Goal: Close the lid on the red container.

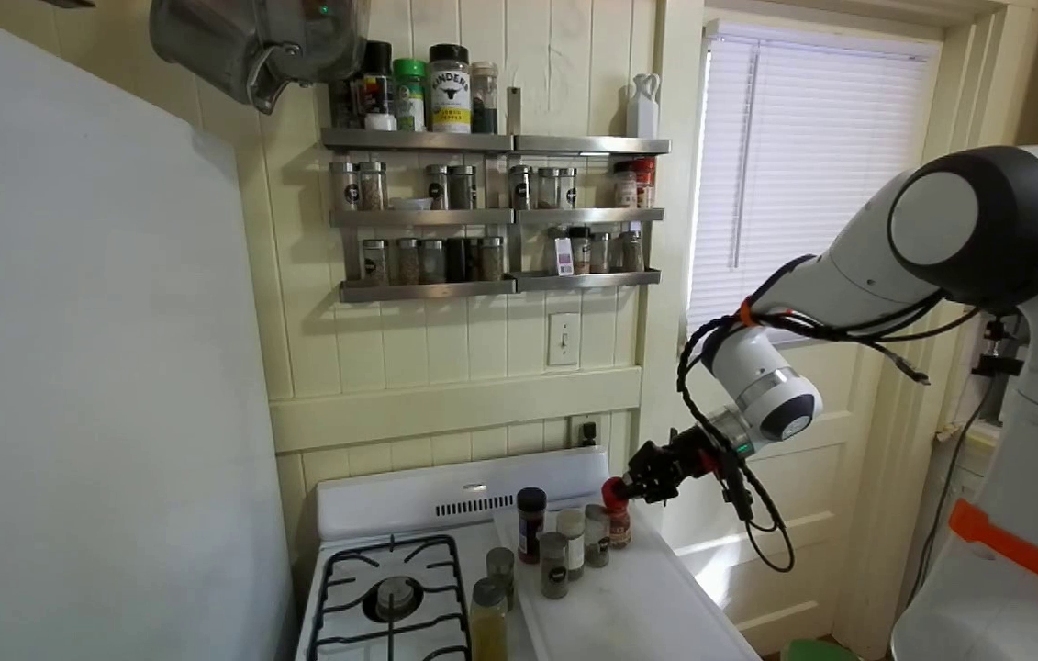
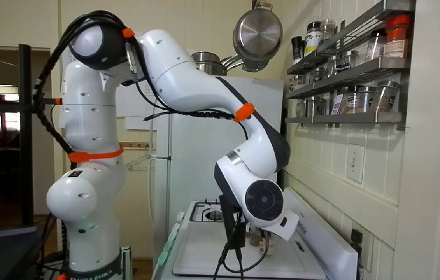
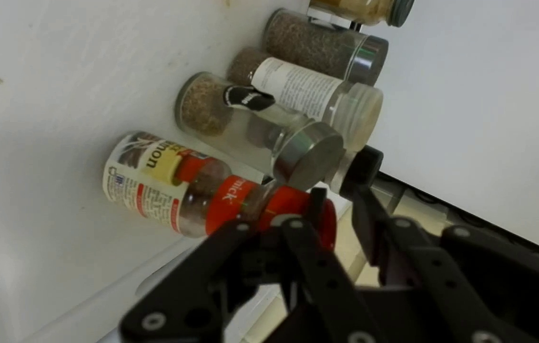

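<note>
The red container (image 3: 193, 190), a clear cinnamon jar with red bands, stands on the white stovetop cover. It reaches toward the middle of the wrist view, and its red lid (image 3: 293, 202) is partly covered by one of my fingers. Whether the lid's flap is fully down cannot be made out. My gripper (image 3: 340, 202) is partly open, with a gap between the fingers and nothing gripped. One finger (image 3: 318, 205) overlaps the lid, maybe touching it; the other stands beyond the lid's end. In an exterior view the gripper (image 1: 626, 487) is right at the lid (image 1: 612, 493).
Close beside the container stands a silver-capped jar (image 3: 259, 128), with a white-labelled bottle (image 3: 298, 88) and a dark-capped bottle (image 1: 530, 525) behind. Several more jars stand toward the burner grate (image 1: 390, 597). The stove's back panel (image 1: 473, 505) rises behind them, below wall shelves (image 1: 427, 289).
</note>
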### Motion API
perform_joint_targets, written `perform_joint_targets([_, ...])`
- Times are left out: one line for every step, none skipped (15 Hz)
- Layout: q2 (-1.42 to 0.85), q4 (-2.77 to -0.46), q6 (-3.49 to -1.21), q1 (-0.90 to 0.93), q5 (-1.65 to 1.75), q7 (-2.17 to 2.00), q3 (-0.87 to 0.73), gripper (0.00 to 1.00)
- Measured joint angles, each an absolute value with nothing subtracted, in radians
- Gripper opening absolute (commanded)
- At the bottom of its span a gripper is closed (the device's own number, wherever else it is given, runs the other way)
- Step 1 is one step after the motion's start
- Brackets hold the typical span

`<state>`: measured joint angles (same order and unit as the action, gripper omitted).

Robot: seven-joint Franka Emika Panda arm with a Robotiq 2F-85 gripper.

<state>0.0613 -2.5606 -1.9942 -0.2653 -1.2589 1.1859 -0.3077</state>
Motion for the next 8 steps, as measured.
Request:
perform_joint_targets([0.063,-2.557,-1.994,-0.265,-1.259,1.185,-0.308,0.61])
perform_joint_targets([0.065,-2.553,-1.994,-0.266,-1.259,1.185,-0.308,0.69])
perform_joint_targets([0.067,-2.550,-1.994,-0.266,-1.259,1.185,-0.308,0.77])
perform_joint_targets([0.067,-2.546,-1.994,-0.267,-1.259,1.185,-0.308,0.83])
perform_joint_targets([0.068,-2.544,-1.994,-0.269,-1.259,1.185,-0.308,0.92])
perform_joint_targets([0.069,-2.543,-1.994,-0.270,-1.258,1.184,-0.308,0.98])
perform_joint_targets([0.070,-2.542,-1.994,-0.270,-1.258,1.184,-0.308,1.00])
perform_joint_targets([0.071,-2.542,-1.994,-0.270,-1.258,1.184,-0.308,1.00])
